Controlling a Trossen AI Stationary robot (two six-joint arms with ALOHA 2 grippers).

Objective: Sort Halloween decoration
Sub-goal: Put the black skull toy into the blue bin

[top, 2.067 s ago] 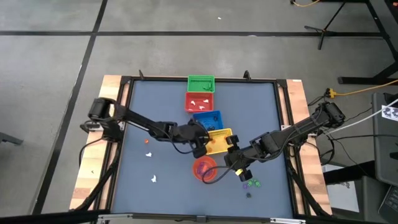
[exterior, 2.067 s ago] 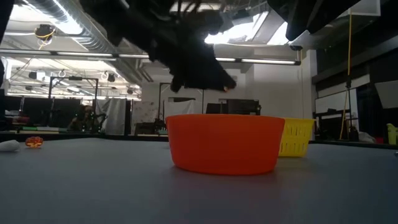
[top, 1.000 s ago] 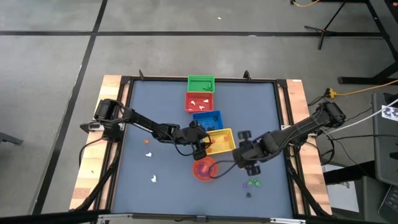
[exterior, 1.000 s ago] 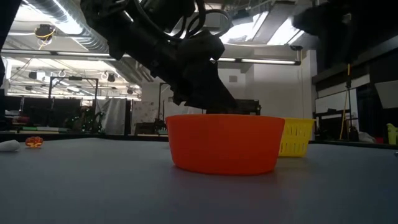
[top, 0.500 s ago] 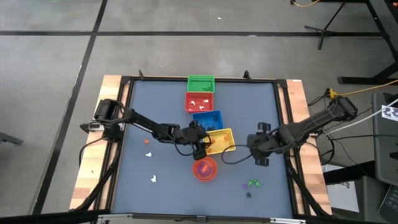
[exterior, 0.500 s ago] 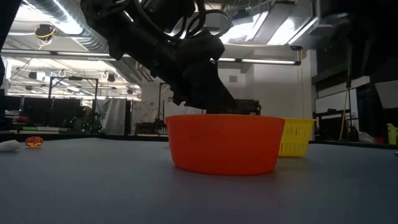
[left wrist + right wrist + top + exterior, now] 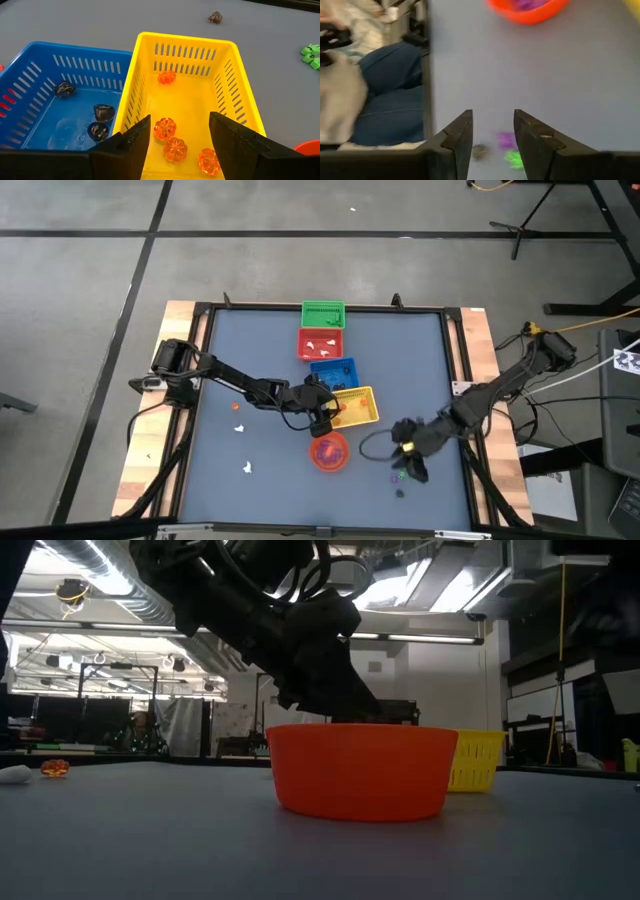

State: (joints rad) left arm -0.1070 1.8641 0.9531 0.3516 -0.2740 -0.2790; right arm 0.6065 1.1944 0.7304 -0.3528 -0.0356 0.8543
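Left wrist cam gives what overhead can't: yellow basket (image 7: 184,95) has slotted plastic walls and holds four translucent orange pumpkins (image 7: 174,149), blue basket (image 7: 65,102) next to it, walls touching, holds three dark trinkets (image 7: 103,112). Left gripper (image 7: 328,412) sits over the near rim of the yellow basket, fingers (image 7: 131,141) part open, nothing between them; arm reaches in from the table's left edge, elbow bent. Overhead shows the whole row: green basket (image 7: 323,313), red basket (image 7: 322,343) with white pieces (image 7: 321,345), then blue and yellow, with the round red-orange bowl (image 7: 330,452) just in front. Loose trinkets lie on the blue-grey mat (image 7: 260,360): orange one (image 7: 237,407) and two white ones (image 7: 241,427) on the left side. Right gripper (image 7: 408,465) hangs low near the front right, arm stretched in from the right edge; jaws part open and empty, with green (image 7: 514,159), purple (image 7: 506,139) and dark bits (image 7: 480,151) on the mat just beyond the fingers. Right wrist cam also catches a seated person's jeans (image 7: 390,95) past the table edge. Low cam mostly shows the bowl's smooth matte side.
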